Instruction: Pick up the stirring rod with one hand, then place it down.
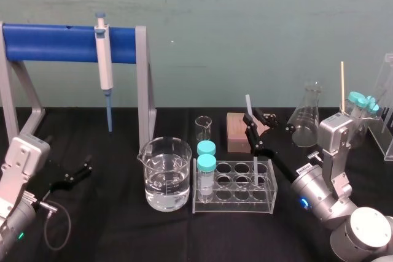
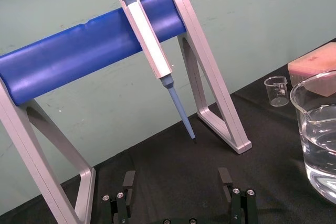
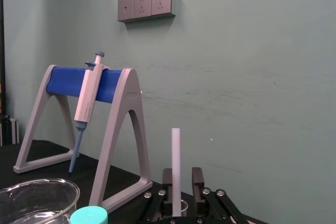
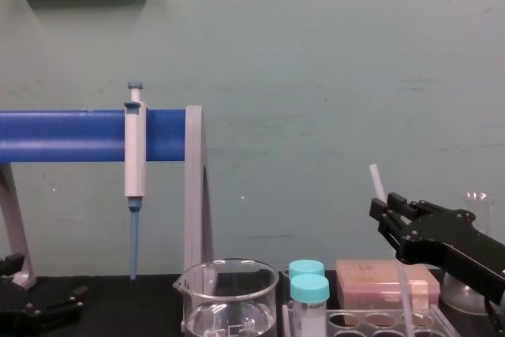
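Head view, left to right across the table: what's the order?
Order: left gripper → pipette → large water beaker → teal-capped tubes → stirring rod between right gripper's opening fingers → conical flask.

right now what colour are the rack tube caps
Teal; the caps show best in the head view.

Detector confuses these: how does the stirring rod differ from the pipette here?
The stirring rod is a plain translucent-white stick; the pipette has a thicker white body and blue tip. The right tool is letting go of the rod, its lower end in the tube rack; the pipette hangs on the blue stand. Rod leans slightly; pipette hangs straight. Both are long and slim. The left tool idles open, low at left.
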Motion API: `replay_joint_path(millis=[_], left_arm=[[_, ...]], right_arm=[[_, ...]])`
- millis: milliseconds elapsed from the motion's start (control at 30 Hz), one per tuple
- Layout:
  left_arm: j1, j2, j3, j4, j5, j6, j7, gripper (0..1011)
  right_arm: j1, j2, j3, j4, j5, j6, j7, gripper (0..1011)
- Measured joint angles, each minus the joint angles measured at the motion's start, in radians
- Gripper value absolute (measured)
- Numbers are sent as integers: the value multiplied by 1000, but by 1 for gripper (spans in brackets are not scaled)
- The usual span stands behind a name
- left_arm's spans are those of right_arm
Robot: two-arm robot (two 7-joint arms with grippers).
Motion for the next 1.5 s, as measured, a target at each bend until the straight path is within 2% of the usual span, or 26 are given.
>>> replay_joint_path(millis=[333,400,533,600,800,900,1167,1333,1467,1500], left_arm=[[0,0,0,0,0,0,0,1000],[0,0,0,0,0,0,0,1000],[0,0,0,0,0,0,0,1000],[0,0,0,0,0,0,0,1000],[0,0,0,0,0,0,0,1000],[0,0,0,0,0,0,0,1000],[0,0,0,0,0,0,0,1000],[0,0,0,0,0,0,0,1000],[0,0,0,0,0,0,0,1000],[0,0,0,0,0,0,0,1000]], right_arm=[[0,0,0,0,1,-1,1,533],[0,0,0,0,1,-1,2,572],[0,0,0,0,1,-1,2,735],[0,0,0,0,1,-1,2,769],[0,0,0,0,1,-1,2,963],[0,0,0,0,1,-1,2,1000],[-8,0,3,-19,-14,-1,-19,1000],[-40,-4,29,-89,-34,20,-86,1000],[-74,-8,61,-155,-36,64,-136,1000],[-89,-10,75,-183,-36,88,-155,1000]])
